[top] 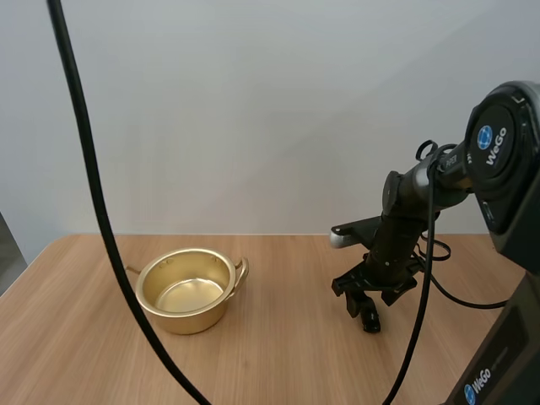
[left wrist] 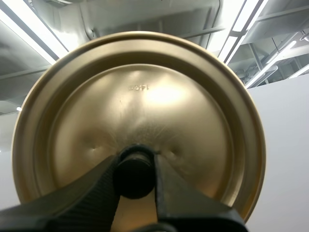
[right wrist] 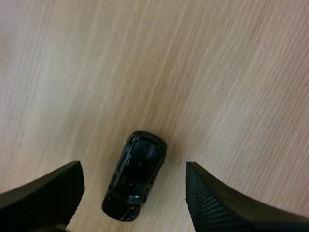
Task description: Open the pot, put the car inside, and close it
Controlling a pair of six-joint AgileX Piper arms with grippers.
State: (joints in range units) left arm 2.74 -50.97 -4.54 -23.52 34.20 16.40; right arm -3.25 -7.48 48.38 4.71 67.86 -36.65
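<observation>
car [right wrist: 134,180] lies between spread right gripper [right wrist: 133,167] fingers; left gripper [left wrist: 135,163] pinches lid [left wrist: 159,104] knob [left wrist: 133,178], rim cropped.

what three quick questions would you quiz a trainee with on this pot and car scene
1. True or false: the pot has its lid on.
2. Which side's gripper holds the lid? A. left B. right
3. Fill in: the open right gripper hovers over a black toy ____.

Key: 1 false, the pot stands open; 2 A, the left gripper pinches its knob; 3 car.
</observation>
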